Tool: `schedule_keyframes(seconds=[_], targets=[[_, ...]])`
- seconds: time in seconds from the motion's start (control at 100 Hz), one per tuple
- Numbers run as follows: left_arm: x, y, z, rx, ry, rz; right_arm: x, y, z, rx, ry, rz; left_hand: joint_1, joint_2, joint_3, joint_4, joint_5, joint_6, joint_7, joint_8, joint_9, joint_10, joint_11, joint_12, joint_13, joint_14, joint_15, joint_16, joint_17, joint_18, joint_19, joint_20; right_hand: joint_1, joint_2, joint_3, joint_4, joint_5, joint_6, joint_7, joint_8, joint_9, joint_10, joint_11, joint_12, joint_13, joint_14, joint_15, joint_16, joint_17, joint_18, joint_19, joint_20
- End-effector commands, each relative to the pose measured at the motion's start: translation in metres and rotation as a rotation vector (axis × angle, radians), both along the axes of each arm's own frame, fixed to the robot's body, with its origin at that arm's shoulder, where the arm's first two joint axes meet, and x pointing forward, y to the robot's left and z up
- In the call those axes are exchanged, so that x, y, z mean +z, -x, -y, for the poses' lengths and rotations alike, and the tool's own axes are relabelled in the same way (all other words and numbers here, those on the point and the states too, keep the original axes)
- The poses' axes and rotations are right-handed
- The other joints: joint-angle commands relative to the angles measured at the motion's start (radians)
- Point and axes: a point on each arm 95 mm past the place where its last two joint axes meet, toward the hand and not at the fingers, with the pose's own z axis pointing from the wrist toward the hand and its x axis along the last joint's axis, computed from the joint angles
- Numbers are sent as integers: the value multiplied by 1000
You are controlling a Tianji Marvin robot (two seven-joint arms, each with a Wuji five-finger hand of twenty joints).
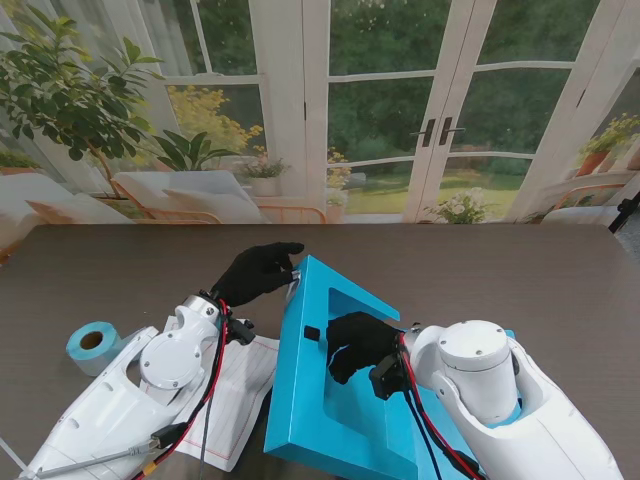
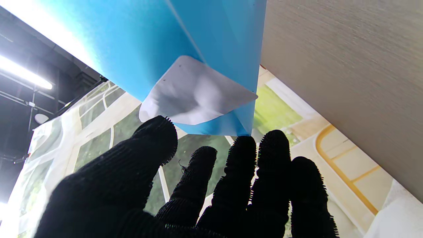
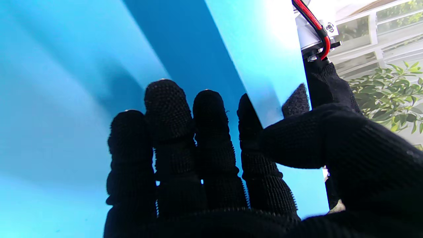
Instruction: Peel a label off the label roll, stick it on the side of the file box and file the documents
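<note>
The blue file box (image 1: 340, 400) lies tilted in front of me, its open side up. My right hand (image 1: 358, 343) reaches into the opening and pinches the box wall (image 3: 264, 59) between thumb and fingers. My left hand (image 1: 258, 270) is at the box's far left corner with fingers spread. In the left wrist view a white label (image 2: 195, 94) is stuck crookedly on the box side (image 2: 148, 43), one edge lifted, just past my fingertips (image 2: 158, 132). The blue label roll (image 1: 92, 345) lies at the left. White documents (image 1: 235, 400) lie under my left arm.
The dark wooden table (image 1: 520, 280) stretches to the far edge under the windows. My two white forearms fill the near corners.
</note>
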Motion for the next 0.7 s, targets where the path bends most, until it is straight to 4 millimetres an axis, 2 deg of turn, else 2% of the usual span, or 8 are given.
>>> schedule_keyframes(seconds=[0.0, 0.6, 0.69], targets=[[-3, 2, 7, -19, 3, -19, 2, 2, -4, 21, -12, 1, -31, 30, -29, 24, -31, 6, -19, -7, -22, -18, 4, -13, -14, 57, 8, 13, -29, -28, -19, 17, 14, -22, 37, 34, 23, -68, 20, 28, 13, -9, -8, 17, 31, -4, 14, 6, -110, -44, 0, -9], [-4, 6, 10, -23, -21, -62, 1, 1, -4, 12, -2, 1, -55, 59, -67, 21, -24, 31, -32, -6, -23, -7, -4, -17, -23, 66, 0, 16, -49, -25, -24, 23, 14, -21, 37, 34, 21, -69, 19, 28, 13, -11, -8, 18, 32, -7, 14, 6, -108, -47, 0, -9], [-4, 6, 7, -15, -18, -68, 2, 0, -3, 2, 2, 3, -56, 71, -87, 22, -21, 30, -37, -5, -25, -4, -29, -34, -34, 72, -31, 3, -55, -25, -32, 20, 13, -22, 36, 33, 21, -69, 20, 29, 13, -12, -7, 18, 31, -7, 14, 6, -109, -47, 0, -9]])
